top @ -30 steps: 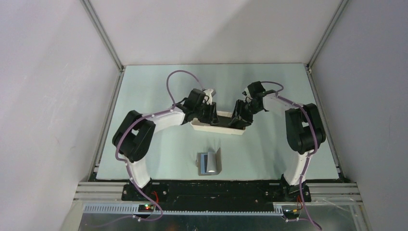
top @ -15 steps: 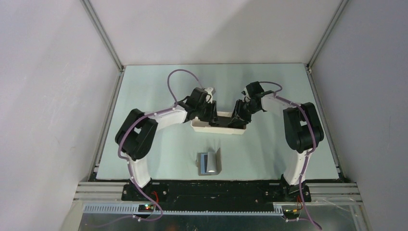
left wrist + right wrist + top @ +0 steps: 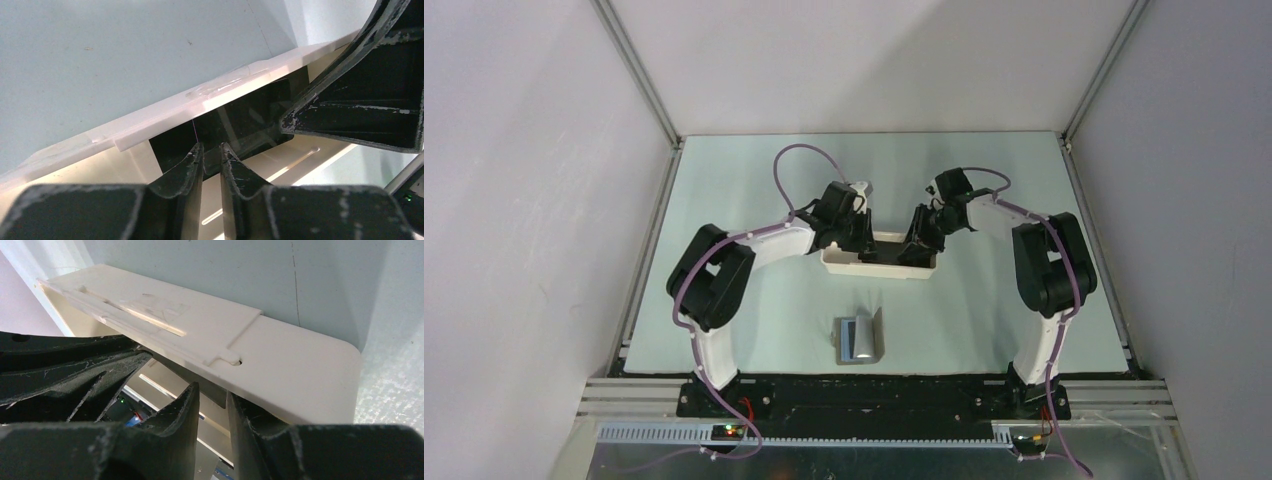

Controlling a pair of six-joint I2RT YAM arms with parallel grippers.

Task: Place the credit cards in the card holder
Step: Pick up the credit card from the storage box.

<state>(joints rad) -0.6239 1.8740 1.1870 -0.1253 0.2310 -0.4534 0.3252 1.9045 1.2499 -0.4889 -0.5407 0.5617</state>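
Left tool (image 3: 212,150) and right tool (image 3: 212,390) sit inside the long white plastic tray (image 3: 929,268), fingers nearly together astride thin black credit cards (image 3: 245,112); we cannot confirm grip. Open grey-brown card holder (image 3: 859,340) lies nearer, ready.

White tray (image 3: 879,271), black credit cards (image 3: 240,116), grey-brown card holder (image 3: 860,338)

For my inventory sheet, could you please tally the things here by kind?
White tray: 1
Card holder: 1
Black cards: at least 1 seen, in the tray
Robot arms: 2
Total: at least 5
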